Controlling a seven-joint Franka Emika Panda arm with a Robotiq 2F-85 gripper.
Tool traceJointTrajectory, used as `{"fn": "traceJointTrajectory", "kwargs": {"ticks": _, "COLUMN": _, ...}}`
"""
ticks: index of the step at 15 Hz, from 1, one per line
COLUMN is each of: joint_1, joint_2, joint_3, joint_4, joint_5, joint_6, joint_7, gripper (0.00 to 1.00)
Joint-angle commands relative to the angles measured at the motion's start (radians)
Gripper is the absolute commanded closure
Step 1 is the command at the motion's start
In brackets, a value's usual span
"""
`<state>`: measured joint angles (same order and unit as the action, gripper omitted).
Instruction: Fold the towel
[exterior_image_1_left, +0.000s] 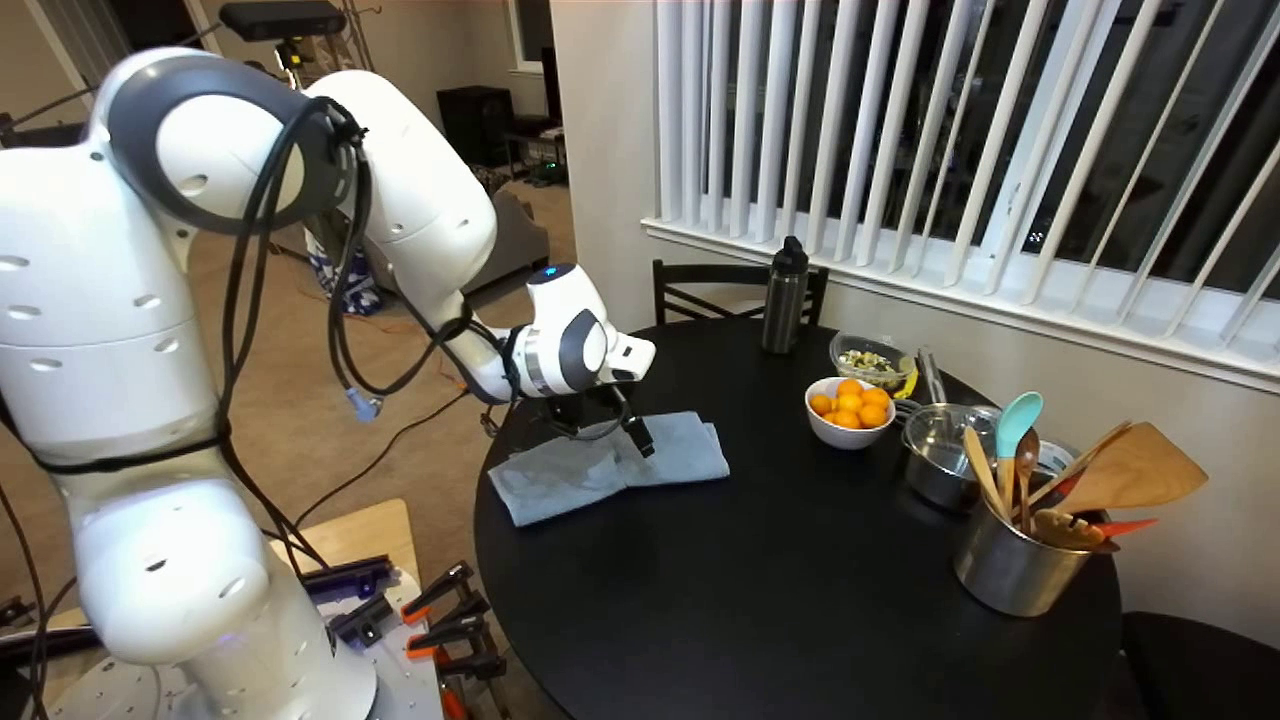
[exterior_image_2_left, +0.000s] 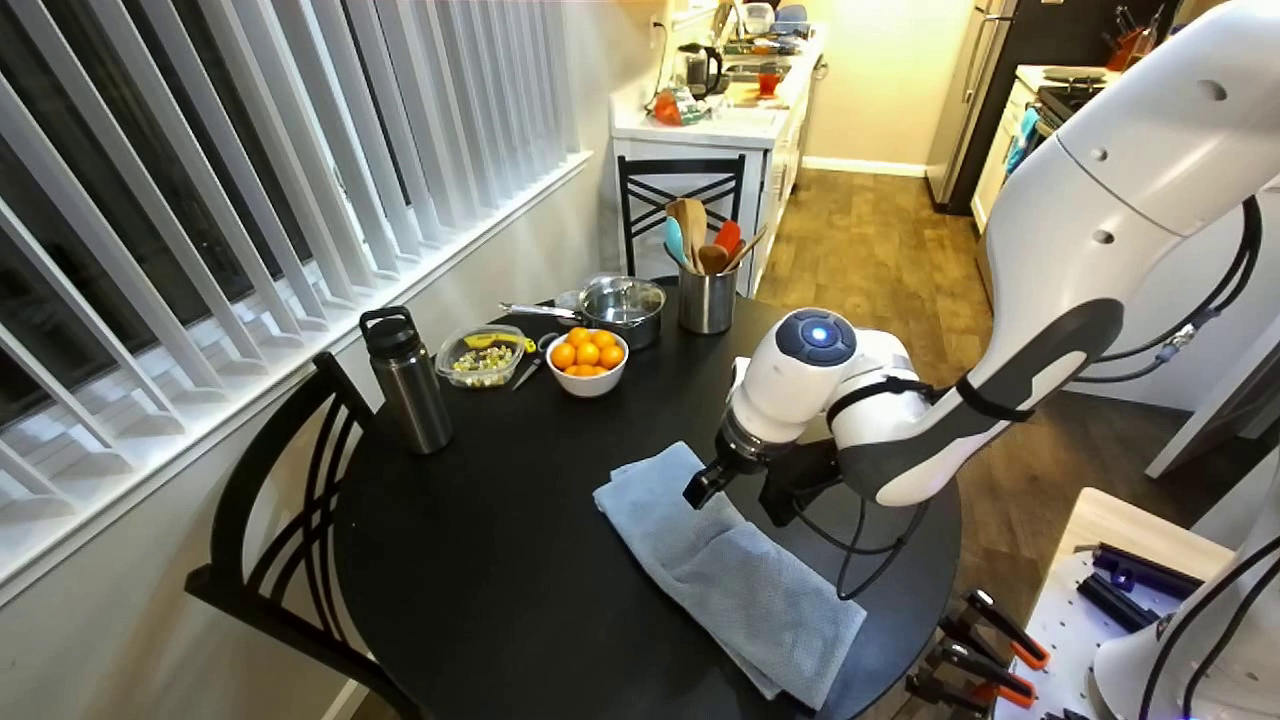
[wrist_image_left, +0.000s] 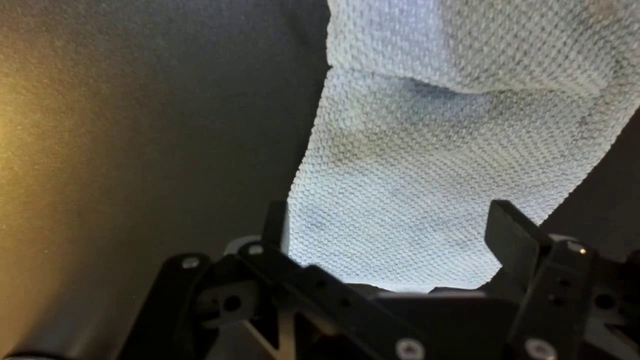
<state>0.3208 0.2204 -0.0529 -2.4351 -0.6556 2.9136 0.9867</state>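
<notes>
While hand (wrist_image_left: 390, 212) hangs spread, towel (exterior_image_2_left: 740, 580) (plain) folded.

Arm (exterior_image_1_left: 430, 180) is finished in glossy white, with rounded links (exterior_image_1_left: 90, 235) dotted by oval recesses (exterior_image_1_left: 148, 301). Dark grey bands (exterior_image_1_left: 140, 130) are set in at intervals; a rounded white panel (exterior_image_1_left: 240, 155) is enclosed by one. Thick black cables (exterior_image_1_left: 240, 255) are run outside in loops, tied down with black straps (exterior_image_2_left: 992, 402); a pale blue connector (exterior_image_1_left: 364, 404) is fitted too. Wrist (exterior_image_1_left: 565, 340) is topped by a round dark button pad (exterior_image_2_left: 816, 347), lit by a blue light (exterior_image_2_left: 819, 332), and ringed by a silvery collar (exterior_image_1_left: 533, 363). Pincer (wrist_image_left: 391, 220) is built from black bars, fastened with shiny screws (wrist_image_left: 410, 348); flat dark pads (wrist_image_left: 511, 241) are mounted.
</notes>
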Motion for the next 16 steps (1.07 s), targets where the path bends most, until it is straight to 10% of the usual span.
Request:
{"fn": "traceJointTrajectory", "kwargs": {"ticks": 1, "joint_1": 0.013, "joint_2": 0.038, "joint_3": -0.031, "joint_4": 0.031, "joint_5": -0.033, "joint_6": 0.019, "joint_7": 0.057, "gripper": 0.12}}
{"fn": "traceJointTrajectory", "kwargs": {"ticks": 5, "joint_1": 0.002, "joint_2": 0.096, "joint_3": -0.04, "joint_4": 0.076, "joint_5": -0.009, "joint_6": 0.039, "joint_7": 0.031, "gripper": 0.47}}
{"fn": "traceJointTrajectory", "kwargs": {"ticks": 7, "joint_1": 0.0, "joint_2": 0.121, "joint_3": -0.047, "joint_4": 0.102, "joint_5": -0.007, "joint_6": 0.035, "joint_7": 0.027, "gripper": 0.1}}
{"fn": "traceJointTrajectory", "kwargs": {"ticks": 11, "joint_1": -0.022, "joint_2": 0.174, "joint_3": -0.04, "joint_4": 0.152, "joint_5": 0.021, "joint_6": 0.033, "joint_7": 0.005, "gripper": 0.0}}
{"fn": "traceJointTrajectory", "kwargs": {"ticks": 13, "joint_1": -0.029, "joint_2": 0.198, "joint_3": -0.035, "joint_4": 0.172, "joint_5": 0.026, "joint_6": 0.043, "joint_7": -0.001, "gripper": 0.29}}
{"fn": "traceJointTrajectory", "kwargs": {"ticks": 16, "joint_1": -0.041, "joint_2": 0.232, "joint_3": -0.026, "joint_4": 0.198, "joint_5": 0.036, "joint_6": 0.049, "joint_7": -0.006, "gripper": 0.43}}
